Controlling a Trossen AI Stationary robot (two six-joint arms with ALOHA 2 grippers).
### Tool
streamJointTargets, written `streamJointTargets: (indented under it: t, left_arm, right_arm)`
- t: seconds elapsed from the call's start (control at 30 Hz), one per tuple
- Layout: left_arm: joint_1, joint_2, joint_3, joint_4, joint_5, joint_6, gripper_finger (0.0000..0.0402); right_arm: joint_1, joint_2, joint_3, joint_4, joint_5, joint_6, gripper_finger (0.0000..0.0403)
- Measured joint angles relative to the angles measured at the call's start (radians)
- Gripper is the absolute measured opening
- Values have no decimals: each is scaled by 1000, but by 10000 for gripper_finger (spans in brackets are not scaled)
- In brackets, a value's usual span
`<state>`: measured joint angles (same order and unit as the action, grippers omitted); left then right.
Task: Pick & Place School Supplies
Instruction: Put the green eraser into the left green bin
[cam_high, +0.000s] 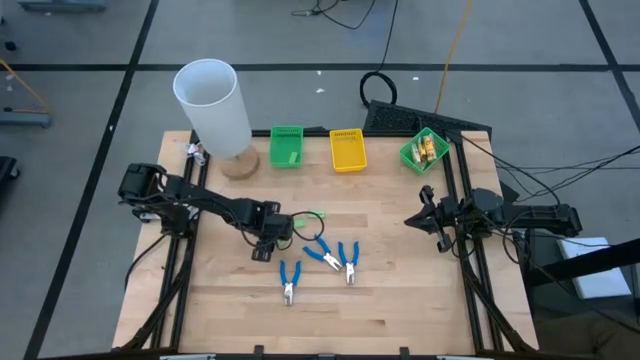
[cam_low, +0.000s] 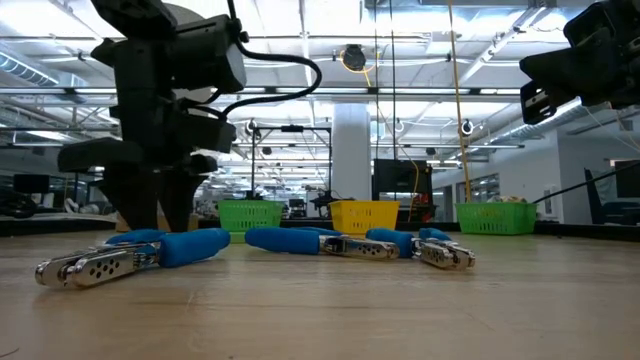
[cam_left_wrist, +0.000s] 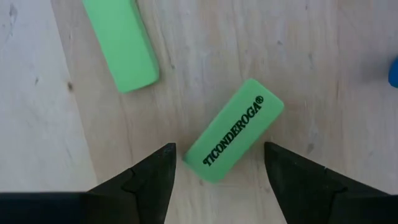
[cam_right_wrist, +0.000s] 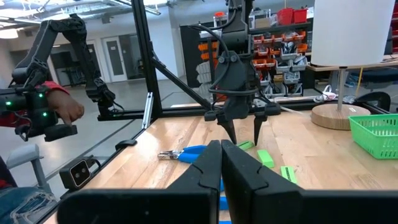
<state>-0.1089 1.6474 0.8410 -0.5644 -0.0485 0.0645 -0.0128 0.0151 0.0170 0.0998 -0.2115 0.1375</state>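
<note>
Rectangular green eraser (cam_left_wrist: 234, 131) on woodgrain table (cam_left_wrist: 336, 81)

Tall white cylinder (cam_high: 212, 103) on a wooden base; green bin (cam_high: 286, 146), yellow bin (cam_high: 347, 150) alongside.

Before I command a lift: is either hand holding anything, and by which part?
Nothing is held. The left hand is open over a green eraser lying on the table; the right hand is shut and empty.

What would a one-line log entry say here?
left claw: open, over green eraser | right claw: shut, waiting at table's right | blue pliers: on table
</note>
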Motion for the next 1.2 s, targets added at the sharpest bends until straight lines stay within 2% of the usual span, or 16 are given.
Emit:
streamJointTargets:
  t: [0.37, 0.6, 0.9, 1.07, 1.2]
  left_arm:
    - [-4, -2, -3, -13, 72, -180, 250]
    - [-18, -2, -3, -11, 77, -245, 250]
    - [-58, -1, -3, 21, 18, 18, 250]
    - [-59, 3, -5, 108, 3, 50, 250]
    - [-58, 3, -5, 106, 0, 109, 250]
  right_arm:
    - [0, 0, 0, 0, 0, 0, 4]
    - [0, 0, 0, 0, 0, 0, 4]
    - [0, 0, 0, 0, 0, 0, 4]
    - [0, 0, 0, 0, 0, 0, 4]
    - [0, 0, 0, 0, 0, 0, 4]
